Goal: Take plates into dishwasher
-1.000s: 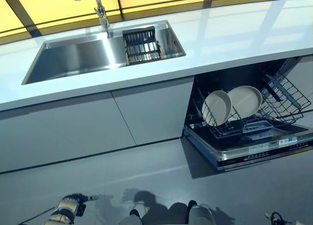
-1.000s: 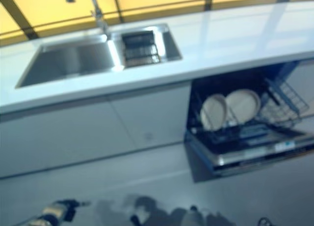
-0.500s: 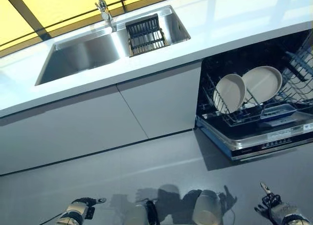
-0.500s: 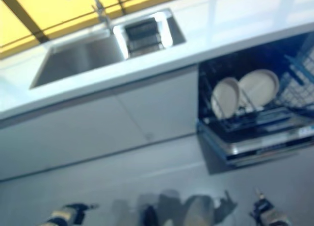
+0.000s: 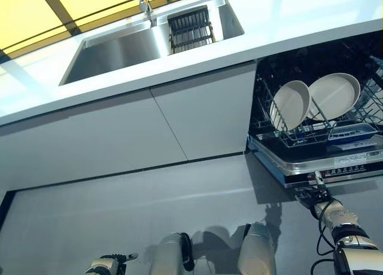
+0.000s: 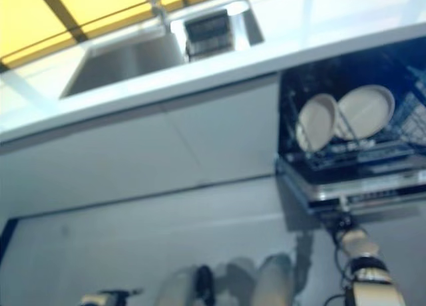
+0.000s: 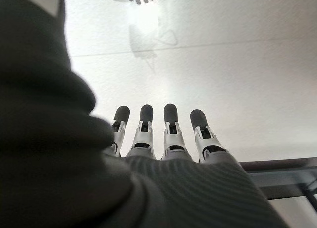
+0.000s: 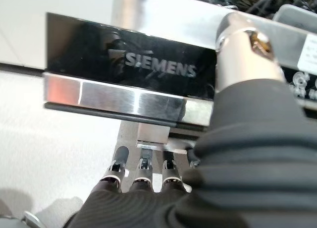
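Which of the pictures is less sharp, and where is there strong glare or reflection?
The right eye view is soft all over: the plates have fuzzy edges, while the left eye view is crisp. Glare whitens the countertop in both eye views. In the right wrist view, the dishwasher door shows a glossy reflection above the right robot hand.

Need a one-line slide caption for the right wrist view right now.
Right hand, fingers straight, reaches under the open dishwasher door's front edge.
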Robot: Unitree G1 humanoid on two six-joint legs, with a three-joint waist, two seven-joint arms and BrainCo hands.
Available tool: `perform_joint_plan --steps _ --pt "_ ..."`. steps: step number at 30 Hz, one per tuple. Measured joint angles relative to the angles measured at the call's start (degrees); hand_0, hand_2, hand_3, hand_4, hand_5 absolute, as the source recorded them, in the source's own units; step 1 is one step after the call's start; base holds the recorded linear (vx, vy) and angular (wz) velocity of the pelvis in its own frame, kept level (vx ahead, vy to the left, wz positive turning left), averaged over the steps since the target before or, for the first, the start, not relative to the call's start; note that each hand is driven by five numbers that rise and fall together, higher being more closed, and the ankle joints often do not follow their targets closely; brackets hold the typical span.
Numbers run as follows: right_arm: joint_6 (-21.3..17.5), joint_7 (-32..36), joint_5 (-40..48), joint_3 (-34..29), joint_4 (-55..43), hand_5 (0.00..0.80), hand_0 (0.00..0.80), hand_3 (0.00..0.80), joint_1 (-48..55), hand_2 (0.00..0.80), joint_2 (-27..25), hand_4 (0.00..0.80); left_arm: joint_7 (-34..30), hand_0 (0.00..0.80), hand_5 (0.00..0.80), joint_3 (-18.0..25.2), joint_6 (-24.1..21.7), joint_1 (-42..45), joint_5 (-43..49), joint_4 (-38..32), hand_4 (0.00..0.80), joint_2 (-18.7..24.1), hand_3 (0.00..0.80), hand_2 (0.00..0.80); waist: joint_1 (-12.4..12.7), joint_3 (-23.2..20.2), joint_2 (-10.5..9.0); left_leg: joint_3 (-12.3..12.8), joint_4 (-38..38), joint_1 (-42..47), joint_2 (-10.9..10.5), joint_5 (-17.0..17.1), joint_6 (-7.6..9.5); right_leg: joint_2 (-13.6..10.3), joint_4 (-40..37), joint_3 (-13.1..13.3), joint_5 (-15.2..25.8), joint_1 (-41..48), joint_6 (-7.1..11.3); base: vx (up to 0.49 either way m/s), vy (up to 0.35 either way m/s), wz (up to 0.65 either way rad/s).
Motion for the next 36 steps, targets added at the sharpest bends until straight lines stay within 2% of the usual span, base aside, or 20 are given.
perform_joint_plan --steps 4,6,7,9,11,12,13,14,15,16,18,20,21,24,26,28,31,35,36 --pt "-0.42 0.01 0.46 2.37 0.0 0.0 0.0 0.0 -0.8 0.0 -0.61 0.0 0.49 0.0 0.0 -0.3 0.68 -0.78 0.0 -0.06 0.0 0.09 0.0 0.0 1.51 0.65 -0.88 -1.65 0.76 -1.26 0.09 0.06 0.06 -0.11 0.47 -1.65 0.35 -0.18 -0.81 -0.021 -0.094 0.1" --pt "-0.54 0.58 0.7 3.63 -0.01 0.0 0.0 0.0 -1.44 0.0 -1.01 0.0 0.53 0.0 0.0 -0.44 1.1 -0.46 0.01 -0.22 0.0 0.15 0.0 0.0 1.85 0.96 -1.33 -1.68 4.47 -2.21 0.04 -0.49 0.94 -0.2 0.77 -2.58 0.57 -0.05 -1.14 0.016 -0.053 -0.02" --pt "-1.04 1.42 1.69 4.35 -0.07 0.0 0.0 0.0 -1.61 0.0 -1.07 0.0 0.61 0.0 0.0 -0.43 1.28 -0.46 0.06 -0.25 0.0 0.39 0.0 0.0 2.44 1.02 -1.41 -1.97 4.59 -2.27 -0.15 -1.16 -0.2 -0.2 1.25 -2.96 0.65 0.05 -1.11 0.047 -0.046 -0.03" --pt "-1.25 1.62 2.1 4.86 -0.07 0.0 0.0 0.0 -2.53 0.0 -1.82 0.0 0.81 0.0 0.0 -0.44 1.22 -0.8 0.1 -1.33 0.0 0.87 0.0 0.0 3.64 1.33 -2.07 -2.54 3.58 -2.43 -0.21 -0.85 0.32 -0.05 0.98 -3.3 0.8 0.22 -1.07 0.06 -0.027 0.1" --pt "-1.53 1.69 2.38 5.09 -0.08 0.0 0.0 0.0 -3.87 0.0 -1.98 0.0 0.86 0.0 0.0 -0.45 1.27 -0.88 0.54 -1.82 0.0 1.78 0.0 0.0 3.33 1.61 -3.16 -2.36 3.44 -1.84 -0.41 -0.37 0.99 -0.71 -0.26 -4.18 1.21 1.48 -1.56 -0.005 -0.009 0.31" --pt "-1.55 2.14 2.53 5.07 -0.07 0.0 0.0 0.0 -4.8 0.0 -2.23 0.0 0.85 0.0 0.0 -0.7 1.26 -0.44 0.59 -2.13 0.0 2.0 0.0 0.0 3.22 1.73 -3.35 -1.89 5.64 -1.7 -0.32 -0.85 1.97 -1.03 -0.27 -4.88 1.3 1.98 -1.69 -0.006 -0.001 0.07" --pt "-1.65 3.32 2.54 5.07 -0.08 0.0 0.0 0.0 -6.0 0.0 -2.43 0.0 0.85 0.0 0.0 -1.28 1.32 -0.04 0.62 -2.08 0.0 2.11 0.0 0.0 3.33 1.67 -3.13 -0.38 8.04 -1.29 -0.34 -2.34 2.76 -1.12 0.29 -5.25 1.32 2.1 -1.7 0.064 -0.001 -0.1" --pt "-1.97 4.68 2.54 5.08 -0.18 0.0 0.0 0.0 -7.1 0.0 -2.52 0.0 0.76 0.0 0.0 -1.41 1.31 -0.17 0.67 -1.83 0.0 2.39 0.0 0.0 3.52 1.77 -3.13 -0.85 7.8 -1.19 -0.24 -3.66 1.56 -0.95 0.65 -5.5 1.41 2.42 -1.53 0.056 -0.001 -0.06" --pt "-2.18 5.5 2.53 5.08 -0.72 0.0 0.0 0.0 -7.72 0.0 -3.12 0.0 0.63 0.0 0.0 -1.42 1.22 -0.29 0.69 -2.17 0.0 2.51 0.0 0.0 3.76 1.71 -3.21 -1.36 7.26 -1.18 -0.41 -3.58 1.69 -0.8 0.56 -5.7 1.46 2.81 -1.49 0.056 -0.001 0.12" --pt "-2.31 5.83 2.52 5.03 -0.75 0.0 0.0 0.0 -8.81 0.0 -3.69 0.0 0.26 0.0 0.0 -1.48 1.13 -0.4 0.71 -2.78 0.0 3.13 0.0 0.0 4.12 1.56 -3.7 -1.07 7.03 -1.32 -0.57 -3.31 2.13 -0.7 1.39 -5.36 0.2 3.42 -1.85 0.042 -0.002 0.25" --pt "-2.84 6.56 2.48 4.79 -0.82 0.0 0.0 0.0 -12.23 0.0 -4.24 0.0 -0.21 0.0 0.0 -1.45 0.89 -0.68 1.58 -3.63 0.0 3.84 0.0 0.0 4.67 1.59 -3.98 -0.54 7.12 -0.85 -0.78 -3.03 2.42 -0.94 0.88 -5.74 -0.64 4.04 -1.41 0.036 0.002 0.15" --pt "-3.45 11.95 2.5 4.04 -5.64 0.0 0.0 0.0 -15.31 0.0 -4.45 0.0 -0.5 0.0 0.0 -1.51 1.11 -0.33 2.38 -3.4 0.0 3.94 0.0 0.0 4.67 1.28 -3.54 -0.33 9.63 -0.83 -0.64 -3.69 3.14 -0.94 0.93 -6.67 -0.53 4.29 -1.59 0.051 0.006 0.05" --pt "-3.69 14.59 2.49 3.87 -8.48 0.0 0.0 0.0 -18.95 0.0 -4.49 0.0 -0.83 0.0 0.0 -1.51 1.12 -0.58 2.83 -3.48 0.0 4.15 0.0 0.0 4.96 0.95 -3.46 -0.56 8.94 -0.57 -0.52 -4.74 2.41 -0.92 0.95 -7.06 -0.47 4.73 -1.46 0.042 0.005 0.14" --pt "-3.69 16.72 2.38 3.85 -9.69 0.0 0.0 0.0 -26.44 0.0 -4.52 0.0 -1.57 0.0 0.0 -1.54 0.65 -0.82 2.84 -3.7 0.0 5.01 0.0 0.0 5.29 -0.55 -4.71 -0.45 7.12 1.15 -0.77 -4.1 3.14 -0.45 -0.88 -6.98 -0.32 6.83 -1.09 0.028 0.002 0.32" --pt "-3.51 16.95 1.53 3.84 -9.76 0.0 0.0 0.0 -27.9 0.0 -4.56 0.0 -1.94 0.0 0.0 -1.63 0.63 -0.65 2.9 -3.72 0.0 5.61 0.0 0.0 6.7 -2.14 -5.41 -0.02 6.14 1.74 -0.59 -3.7 3.02 0.14 -1.8 -6.41 -0.44 7.07 -0.89 0.011 -0.002 0.19" --pt "-2.82 16.84 -1.24 3.94 -9.71 0.0 0.0 0.0 -28.17 0.0 -4.37 0.0 -2.67 0.0 0.0 -2.65 0.75 -0.39 3.48 -3.93 0.0 5.74 0.0 0.0 8.1 -2.67 -5.77 0.67 4.21 3.75 -0.52 -3.41 2.93 0.99 -4.02 -5.74 0.23 9.0 -0.39 0.0 0.0 0.0" --pt "-0.83 17.01 -7.99 4.34 -9.19 0.0 0.0 0.0 -26.16 0.0 -4.05 0.0 -3.04 0.0 0.0 -2.66 0.82 -0.16 4.06 -4.21 0.0 5.72 0.0 0.0 7.96 -3.4 -6.08 1.46 0.05 6.14 -0.57 -2.2 3.05 2.02 -8.91 -5.68 2.24 11.6 0.14 0.005 -0.006 -0.06" --pt "1.15 18.06 -20.62 7.52 -8.65 0.0 0.0 0.0 -21.75 0.0 -3.91 0.0 -3.07 0.0 0.0 -2.65 0.85 -0.34 4.08 -4.37 0.0 5.75 0.0 0.0 7.65 -4.99 -6.88 2.84 -7.04 9.34 -0.72 0.88 2.69 3.58 -16.21 -5.64 5.71 14.21 0.77 -0.015 0.004 -0.12" --pt "1.88 19.31 -25.94 9.71 -8.65 0.0 0.0 0.0 -18.93 0.0 -3.59 0.0 -3.06 0.0 0.0 -2.65 0.81 -0.37 4.05 -4.37 0.0 5.76 0.0 0.0 7.7 -6.1 -7.34 3.44 -11.41 11.17 -0.72 2.78 2.49 4.6 -20.58 -5.7 7.74 15.66 0.78 -0.025 0.03 -0.14"
